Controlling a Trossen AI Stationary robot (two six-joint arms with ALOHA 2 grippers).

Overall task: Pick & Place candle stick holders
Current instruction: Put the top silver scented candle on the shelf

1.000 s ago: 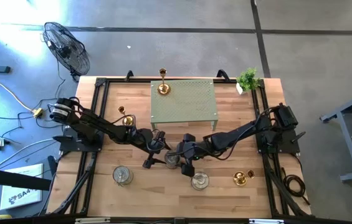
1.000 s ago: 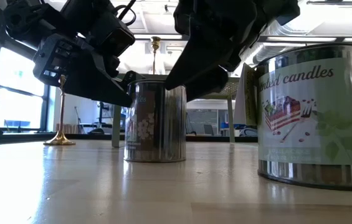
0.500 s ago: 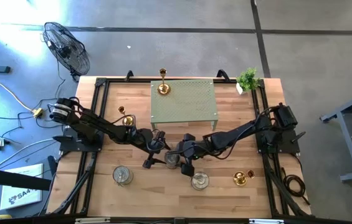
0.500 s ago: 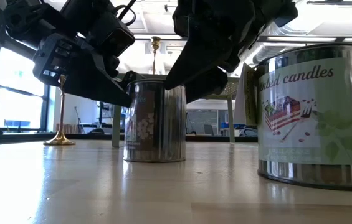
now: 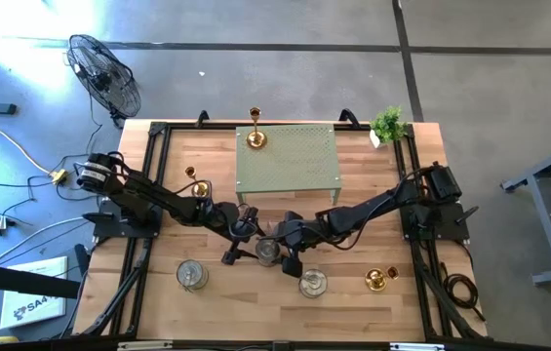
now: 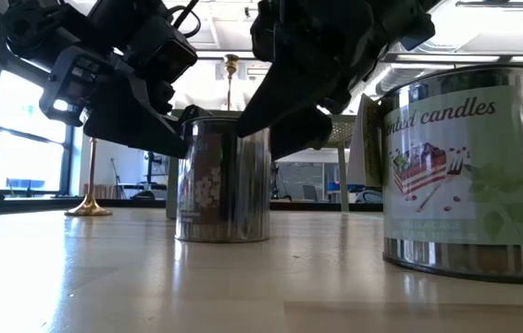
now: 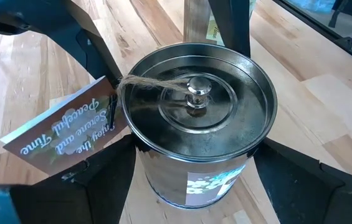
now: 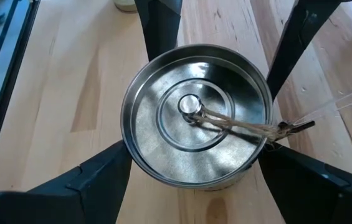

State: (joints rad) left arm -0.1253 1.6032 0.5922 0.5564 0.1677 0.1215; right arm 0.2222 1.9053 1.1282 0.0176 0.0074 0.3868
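A squat silvery tin holder (image 5: pixel 268 251) with a knobbed lid (image 7: pixel 195 93) and a paper tag (image 7: pixel 63 127) on twine stands upright on its base (image 6: pixel 222 236) at the table's middle. My left gripper (image 5: pixel 253 244) reaches it from the left and my right gripper (image 5: pixel 285 252) from the right. Each has its two fingers around the tin. One brass holder (image 5: pixel 255 136) stands on the green stand (image 5: pixel 290 161). Two more brass ones (image 5: pixel 197 185) (image 5: pixel 378 280) and two more tins (image 5: pixel 192 275) (image 5: pixel 312 283) rest on the wood. My left gripper has the tin's round side wall (image 7: pixel 147 177) between its two fingers (image 7: pixel 101 174), slanting down from the table's left. The tin stands upright with its base on the table. The rim hides the fingertips. My right gripper takes the same tin by its side wall (image 8: pixel 144 171) between its two fingers (image 8: pixel 95 180), slanting down more steeply from the table's right. The wide rim covers the fingertips, so how far round they reach does not show.
The green stand fills the far middle, with a small potted plant (image 5: pixel 388 124) at the far right corner. In the low view, one labelled tin (image 6: pixel 469 176) stands close at the right. Black frame rails (image 5: pixel 148 195) run along both table sides.
The tin has slid a little toward the table's left edge, still upright on the wood. My right gripper has edged the same way with it.
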